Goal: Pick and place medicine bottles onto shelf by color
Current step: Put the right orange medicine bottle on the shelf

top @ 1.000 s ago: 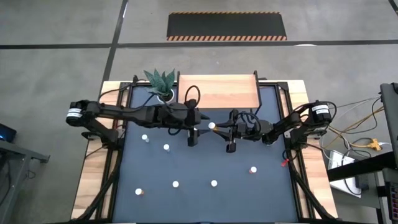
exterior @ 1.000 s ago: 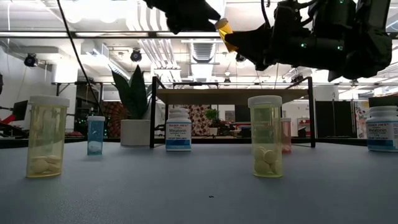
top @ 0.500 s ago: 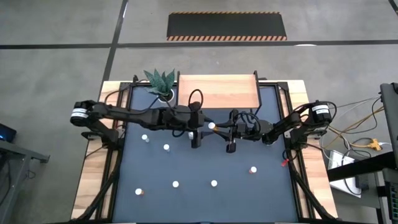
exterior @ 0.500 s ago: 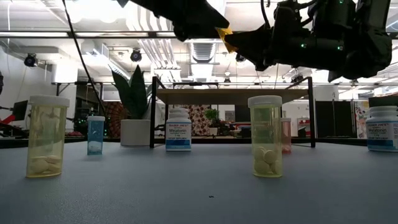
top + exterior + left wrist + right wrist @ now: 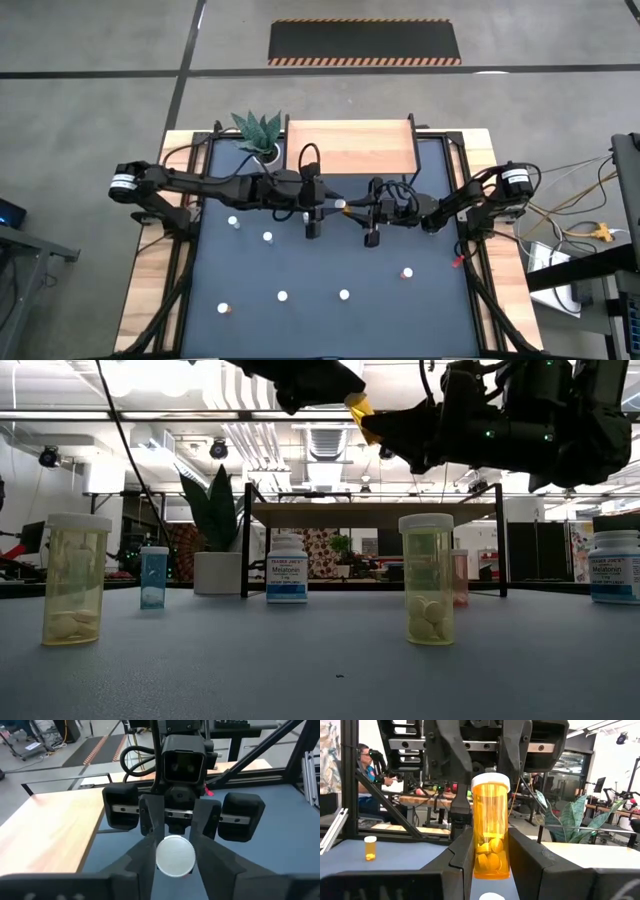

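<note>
Handover mid-air: right gripper (image 5: 490,862) clamps orange bottle (image 5: 490,832); left gripper (image 5: 175,851) closing around cap (image 5: 175,855), should seat firmly before release.

Workshop around a dark blue table

Grey concrete floor (image 5: 90,120) with a hazard-striped black mat (image 5: 364,42) lies beyond the tabletop (image 5: 330,270); bright ceiling lights (image 5: 150,380) hang over desks, where a seated person (image 5: 367,765) works.
</note>
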You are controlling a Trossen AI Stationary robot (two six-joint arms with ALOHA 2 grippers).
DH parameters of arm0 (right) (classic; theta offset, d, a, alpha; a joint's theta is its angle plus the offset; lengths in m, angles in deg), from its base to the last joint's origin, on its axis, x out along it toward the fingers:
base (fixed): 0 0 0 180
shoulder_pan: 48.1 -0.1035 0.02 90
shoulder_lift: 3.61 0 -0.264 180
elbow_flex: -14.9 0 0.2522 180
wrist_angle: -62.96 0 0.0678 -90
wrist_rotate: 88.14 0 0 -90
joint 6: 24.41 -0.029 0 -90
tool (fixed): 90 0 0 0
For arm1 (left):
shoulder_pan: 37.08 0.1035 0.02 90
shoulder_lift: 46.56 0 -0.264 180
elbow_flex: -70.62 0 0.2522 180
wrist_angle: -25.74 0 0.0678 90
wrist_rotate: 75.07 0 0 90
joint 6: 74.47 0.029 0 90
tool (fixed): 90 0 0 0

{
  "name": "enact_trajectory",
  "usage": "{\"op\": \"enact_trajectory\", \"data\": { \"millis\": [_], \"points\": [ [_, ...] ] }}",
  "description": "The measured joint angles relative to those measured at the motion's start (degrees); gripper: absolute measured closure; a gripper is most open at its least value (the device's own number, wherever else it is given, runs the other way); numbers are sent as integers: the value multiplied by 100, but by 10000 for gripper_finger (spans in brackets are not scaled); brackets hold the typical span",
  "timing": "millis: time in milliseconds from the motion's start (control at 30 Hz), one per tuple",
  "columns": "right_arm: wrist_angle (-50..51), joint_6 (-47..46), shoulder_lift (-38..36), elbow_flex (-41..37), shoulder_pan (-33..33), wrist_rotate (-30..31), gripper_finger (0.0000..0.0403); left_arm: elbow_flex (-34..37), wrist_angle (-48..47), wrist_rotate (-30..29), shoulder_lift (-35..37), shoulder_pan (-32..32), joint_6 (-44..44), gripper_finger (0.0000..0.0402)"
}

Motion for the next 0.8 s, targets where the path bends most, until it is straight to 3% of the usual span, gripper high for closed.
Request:
{"op": "enact_trajectory", "data": {
  "millis": [267,600,800],
  "points": [
    [6,-17,2,-4,0,15,309,10,0,61,-4,-1,-144,310],
    [-32,-22,2,-4,2,35,309,17,-12,153,-10,-2,-115,229],
    [-125,-63,2,2,2,28,309,34,-55,138,-51,-1,-17,217]
  ]
}}
